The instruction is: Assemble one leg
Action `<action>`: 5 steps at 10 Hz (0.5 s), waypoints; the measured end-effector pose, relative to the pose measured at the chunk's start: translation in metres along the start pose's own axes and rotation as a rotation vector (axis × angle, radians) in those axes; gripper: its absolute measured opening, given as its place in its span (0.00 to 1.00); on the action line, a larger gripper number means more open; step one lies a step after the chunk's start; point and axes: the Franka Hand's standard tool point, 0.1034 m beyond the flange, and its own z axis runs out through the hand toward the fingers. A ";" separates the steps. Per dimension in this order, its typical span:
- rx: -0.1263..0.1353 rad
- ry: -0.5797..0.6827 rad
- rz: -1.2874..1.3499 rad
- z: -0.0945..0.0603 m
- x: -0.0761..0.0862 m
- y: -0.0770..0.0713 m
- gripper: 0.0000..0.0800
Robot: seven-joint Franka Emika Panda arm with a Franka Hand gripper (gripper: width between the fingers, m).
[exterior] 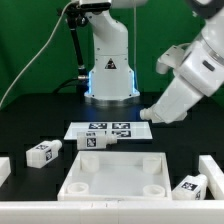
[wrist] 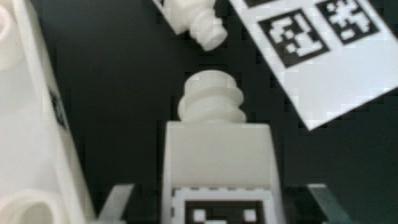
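In the wrist view a white leg [wrist: 217, 150] is held above the black table, its threaded end [wrist: 210, 95] pointing away and its tag facing the camera. My gripper [wrist: 221, 205] is closed on this leg, with one finger on each side. In the exterior view the gripper [exterior: 148, 116] is low at the marker board's right end and hides most of this leg. Other legs lie at the exterior view's left [exterior: 43, 153], at the marker board's front edge and at the lower right [exterior: 190, 185].
The marker board [exterior: 105, 129] lies before the robot base and also shows in the wrist view [wrist: 317, 55]. The large white tray-like piece [exterior: 120, 172] sits in front; its edge shows in the wrist view [wrist: 27, 120]. A second leg [wrist: 196, 22] lies further off.
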 end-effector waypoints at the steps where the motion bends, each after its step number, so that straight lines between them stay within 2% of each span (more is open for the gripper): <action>1: 0.017 0.047 0.042 -0.001 -0.003 0.003 0.35; 3: 0.071 0.165 0.212 -0.003 -0.023 0.014 0.35; 4: 0.085 0.180 0.261 0.003 -0.032 0.014 0.35; 5: 0.078 0.206 0.279 0.005 -0.037 0.019 0.35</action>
